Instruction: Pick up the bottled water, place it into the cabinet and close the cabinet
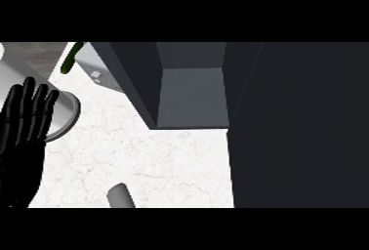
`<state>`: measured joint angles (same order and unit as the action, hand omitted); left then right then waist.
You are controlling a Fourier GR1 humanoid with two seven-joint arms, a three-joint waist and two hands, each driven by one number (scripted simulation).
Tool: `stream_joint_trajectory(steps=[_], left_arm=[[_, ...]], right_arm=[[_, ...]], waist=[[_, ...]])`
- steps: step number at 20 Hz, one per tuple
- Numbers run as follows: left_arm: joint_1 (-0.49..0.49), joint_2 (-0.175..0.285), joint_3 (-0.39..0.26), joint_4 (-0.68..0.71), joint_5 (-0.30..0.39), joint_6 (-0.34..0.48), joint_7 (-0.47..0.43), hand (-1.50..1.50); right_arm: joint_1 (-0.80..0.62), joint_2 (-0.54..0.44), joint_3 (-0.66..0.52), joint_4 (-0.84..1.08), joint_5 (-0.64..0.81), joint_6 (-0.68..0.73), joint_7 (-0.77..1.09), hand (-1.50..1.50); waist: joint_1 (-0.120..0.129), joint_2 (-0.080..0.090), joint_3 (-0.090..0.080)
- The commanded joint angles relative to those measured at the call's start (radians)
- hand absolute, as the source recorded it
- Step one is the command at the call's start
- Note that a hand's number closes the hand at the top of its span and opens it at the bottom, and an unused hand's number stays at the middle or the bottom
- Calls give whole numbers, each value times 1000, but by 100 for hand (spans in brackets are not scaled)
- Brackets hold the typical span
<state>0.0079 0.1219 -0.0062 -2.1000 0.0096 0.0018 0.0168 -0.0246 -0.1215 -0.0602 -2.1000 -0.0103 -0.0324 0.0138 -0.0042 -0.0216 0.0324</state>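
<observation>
Cabinet [191,93] is seen at top centre, standing open, with dark walls and a grey inner floor shown. Its right side is met by a large dark panel [299,127], by which the view's right is filled down to the lower edge. Left robot hand [22,141] is held at the view's left edge, released: fingers straight, pointed up, nothing grasped, resting. Part of a round pale grey thing [66,114] on the white marbled worktop [166,166] is covered by its fingertips. A short grey cylinder [120,196] is cut off by the lower edge, on the worktop, right of the hand and well apart from the cabinet opening. It is possibly the bottled water, but too little is shown to be sure. A green stalk-like thing [71,57] is seen at top left, beside a grey slab [97,75] left of the cabinet.
</observation>
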Motion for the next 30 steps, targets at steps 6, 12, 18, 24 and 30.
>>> stream_joint_trajectory(steps=[6, 12, 18, 24, 30], left_arm=[[-19, 317, -210, -261, -409, -230, -359, -150], [153, 376, -410, -272, -571, -258, -473, -150], [254, 417, -545, -224, -722, -168, -596, -150], [380, 438, -648, -134, -887, -14, -704, -150], [523, 428, -736, 15, -1048, 219, -804, -150]], right_arm=[[51, -2, 30, 1, -1, 27, 10, -150], [104, 20, 123, -16, -88, 98, 73, -150], [135, 17, 134, -68, -103, 100, 111, -150], [179, 29, 153, -141, -115, 88, 151, -150], [208, 27, 152, -213, -117, 78, 179, -150]], waist=[[31, -62, -13], [91, -49, -38], [115, -60, -44], [123, -65, -48], [127, -55, -48]])
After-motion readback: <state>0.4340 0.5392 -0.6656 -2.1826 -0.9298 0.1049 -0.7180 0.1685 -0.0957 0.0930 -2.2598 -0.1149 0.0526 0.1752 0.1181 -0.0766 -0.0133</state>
